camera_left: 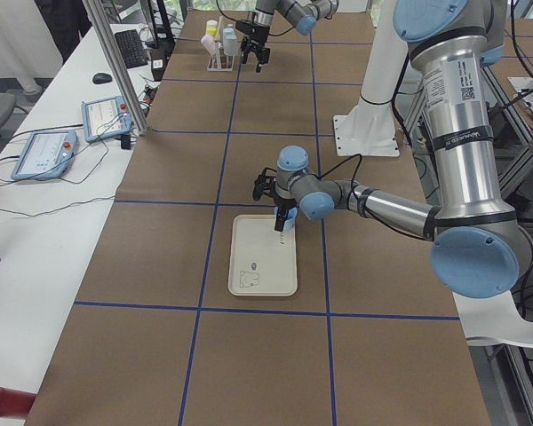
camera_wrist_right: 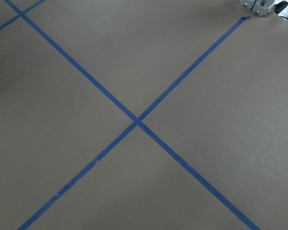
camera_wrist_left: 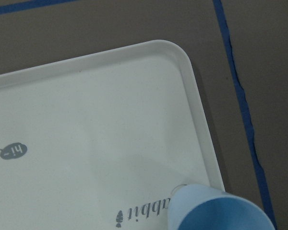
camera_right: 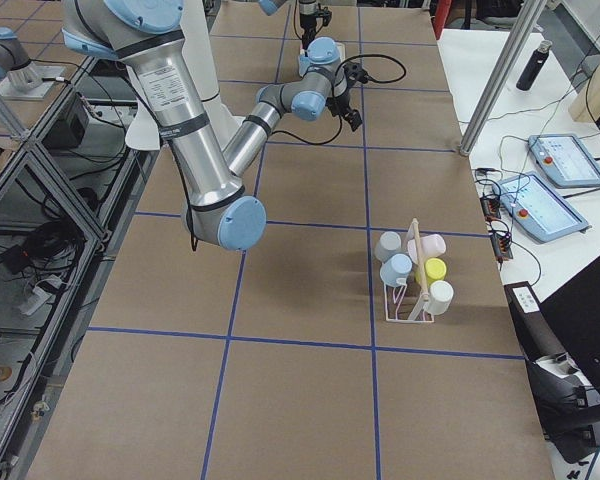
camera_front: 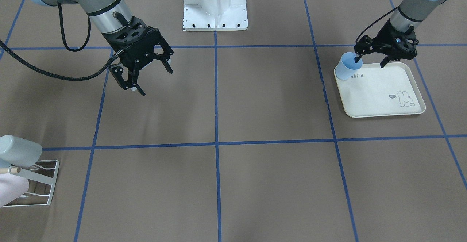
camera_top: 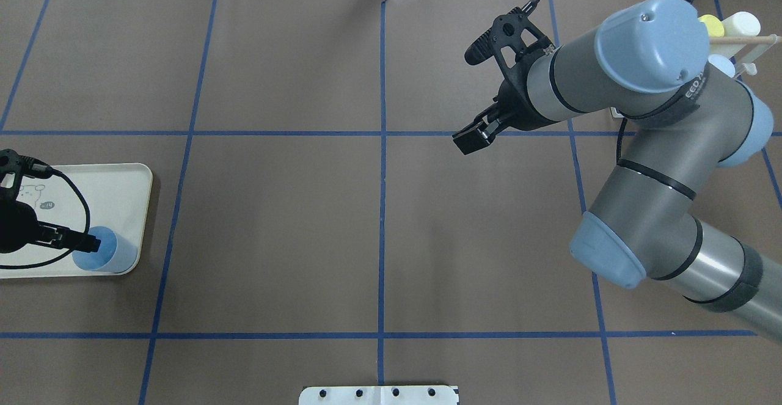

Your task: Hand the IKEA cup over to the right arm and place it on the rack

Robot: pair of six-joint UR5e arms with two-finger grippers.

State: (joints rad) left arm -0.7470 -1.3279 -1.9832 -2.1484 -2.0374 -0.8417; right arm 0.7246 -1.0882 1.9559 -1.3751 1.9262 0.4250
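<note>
We see soft, even light from above on the brown counter (camera_front: 255,96); the shadows on it are faint and wide. In the left wrist view the blue cup (camera_wrist_left: 221,211), very close to the lens, is blurred. The right wrist view darkens toward its left corner.

A cream tray (camera_front: 372,92) with a rabbit print lies flat on the brown table (camera_front: 270,96), with blue tape lines (camera_front: 216,99) passing near the tray. Well apart from the tray, a white bench (camera_left: 27,240) bears two screen pendants (camera_left: 43,153).
</note>
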